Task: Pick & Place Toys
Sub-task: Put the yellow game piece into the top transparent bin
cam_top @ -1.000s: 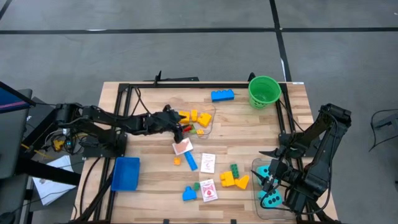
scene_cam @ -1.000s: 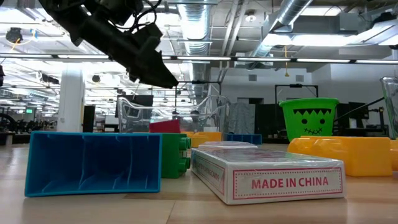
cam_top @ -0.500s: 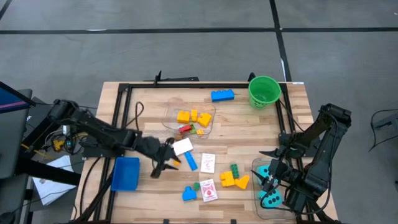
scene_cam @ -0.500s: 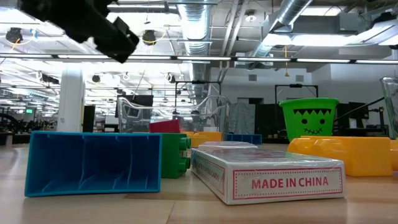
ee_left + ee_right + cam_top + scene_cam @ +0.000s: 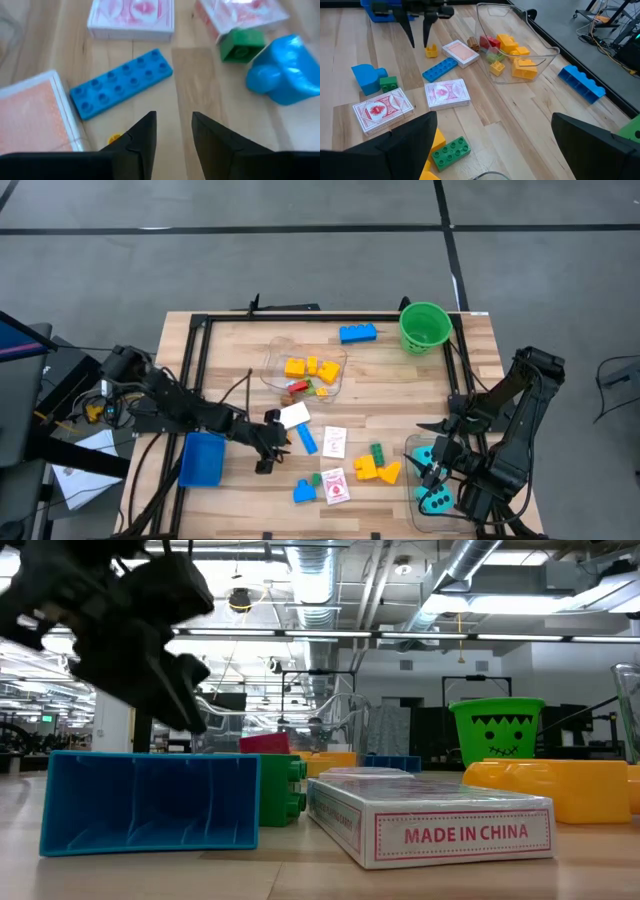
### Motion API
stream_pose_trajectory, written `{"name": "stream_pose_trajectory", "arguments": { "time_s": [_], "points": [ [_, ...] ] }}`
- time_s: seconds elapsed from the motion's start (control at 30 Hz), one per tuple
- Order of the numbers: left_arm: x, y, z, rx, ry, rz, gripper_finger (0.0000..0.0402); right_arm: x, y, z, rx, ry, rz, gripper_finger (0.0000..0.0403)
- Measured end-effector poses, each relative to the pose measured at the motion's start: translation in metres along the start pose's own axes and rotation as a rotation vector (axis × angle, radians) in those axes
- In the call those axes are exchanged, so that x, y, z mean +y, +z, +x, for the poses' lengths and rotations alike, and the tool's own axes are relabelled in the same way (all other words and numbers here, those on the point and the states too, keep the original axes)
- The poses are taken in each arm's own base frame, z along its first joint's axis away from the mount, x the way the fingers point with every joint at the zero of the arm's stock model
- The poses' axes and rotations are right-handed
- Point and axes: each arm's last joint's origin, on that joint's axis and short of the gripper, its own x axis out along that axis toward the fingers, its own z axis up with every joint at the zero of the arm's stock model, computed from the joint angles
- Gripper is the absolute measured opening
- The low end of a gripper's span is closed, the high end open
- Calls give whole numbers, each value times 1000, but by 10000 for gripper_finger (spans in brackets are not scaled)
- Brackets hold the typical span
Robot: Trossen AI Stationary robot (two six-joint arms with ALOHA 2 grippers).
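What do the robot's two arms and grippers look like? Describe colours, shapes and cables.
Both arms are black and jointed, with black cables looping along them. The left gripper has two slim, tapering black fingers. The right gripper has broad, dark, wedge-shaped fingers.

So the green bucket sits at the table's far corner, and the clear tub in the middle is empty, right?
Not quite. The green bucket does sit at the far corner, but the clear tub is not empty: the high view shows yellow bricks and a red one inside it.
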Motion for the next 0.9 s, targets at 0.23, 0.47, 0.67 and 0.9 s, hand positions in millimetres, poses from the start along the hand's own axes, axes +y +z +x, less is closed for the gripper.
{"name": "stream_pose_trajectory", "arguments": {
  "time_s": [0.23, 0.47, 0.67, 0.9],
  "points": [
    [0, -5, 8, 24, 25, -37, 123, 0, 0, 0, 0, 0, -1, 384],
    [1, -6, 8, 22, 67, -63, 118, 0, 0, 0, 0, 0, -1, 384],
    [2, -8, 8, 41, 75, -136, 117, 0, 0, 0, 0, 0, -3, 384],
    [2, -8, 8, 42, 82, -165, 117, 2, 0, 0, -1, 10, -7, 384]
  ]
}}
